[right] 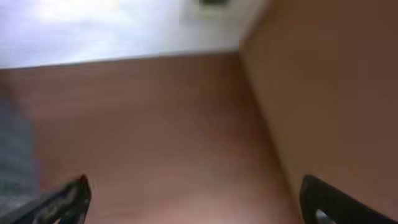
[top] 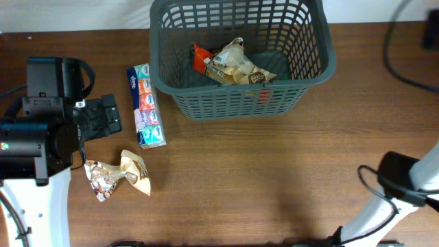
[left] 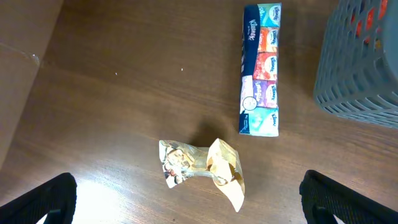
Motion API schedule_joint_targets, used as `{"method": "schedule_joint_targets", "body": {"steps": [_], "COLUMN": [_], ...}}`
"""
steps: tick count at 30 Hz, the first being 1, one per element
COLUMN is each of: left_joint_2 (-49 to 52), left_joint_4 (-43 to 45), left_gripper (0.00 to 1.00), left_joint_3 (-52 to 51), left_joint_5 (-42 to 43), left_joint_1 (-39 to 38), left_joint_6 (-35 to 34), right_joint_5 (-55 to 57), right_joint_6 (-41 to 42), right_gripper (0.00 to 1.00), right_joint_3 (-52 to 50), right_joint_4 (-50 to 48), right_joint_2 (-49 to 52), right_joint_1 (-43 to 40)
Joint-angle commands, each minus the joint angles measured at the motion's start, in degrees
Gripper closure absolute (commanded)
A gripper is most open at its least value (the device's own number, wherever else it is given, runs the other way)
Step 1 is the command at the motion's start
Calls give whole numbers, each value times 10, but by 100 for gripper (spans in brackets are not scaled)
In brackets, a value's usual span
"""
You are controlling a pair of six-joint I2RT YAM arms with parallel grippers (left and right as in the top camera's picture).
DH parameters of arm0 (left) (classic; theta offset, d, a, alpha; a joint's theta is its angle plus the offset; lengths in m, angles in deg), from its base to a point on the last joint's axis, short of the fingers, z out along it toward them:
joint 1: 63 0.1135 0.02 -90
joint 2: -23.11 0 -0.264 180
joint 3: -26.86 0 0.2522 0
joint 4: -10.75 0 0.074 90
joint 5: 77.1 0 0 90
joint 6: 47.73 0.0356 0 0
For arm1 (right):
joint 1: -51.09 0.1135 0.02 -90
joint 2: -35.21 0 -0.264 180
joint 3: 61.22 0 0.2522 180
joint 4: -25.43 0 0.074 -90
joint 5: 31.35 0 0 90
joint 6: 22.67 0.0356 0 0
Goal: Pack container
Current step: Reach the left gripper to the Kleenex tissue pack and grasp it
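The container, a dark grey lattice basket, stands at the back centre and holds a crumpled snack bag and a red packet. Its corner shows in the left wrist view as the container. A tissue pack lies left of it. Nearer the front lies a gold snack bag. My left gripper hangs open above that bag, apart from it. Blurred in its own view, my right gripper is open over bare wood with nothing between its fingers.
The right arm rises from the front right corner. A black cable on the right arm loops above the table at the back right. The table's left edge shows in the left wrist view.
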Motion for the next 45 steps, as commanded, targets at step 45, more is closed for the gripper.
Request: {"method": "schedule_joint_targets", "body": {"steps": [45], "left_joint_2": [387], "left_joint_4": [163], "left_gripper": [1], "left_joint_3": [1], "left_joint_5": [192], "left_joint_1": [68], "left_joint_6": [94], "right_joint_5": [-25], "right_joint_6": [47], "right_gripper": [1], "right_joint_3": [-268], "right_joint_4": [-7], "right_joint_2": [13], "right_joint_1": [-105]}}
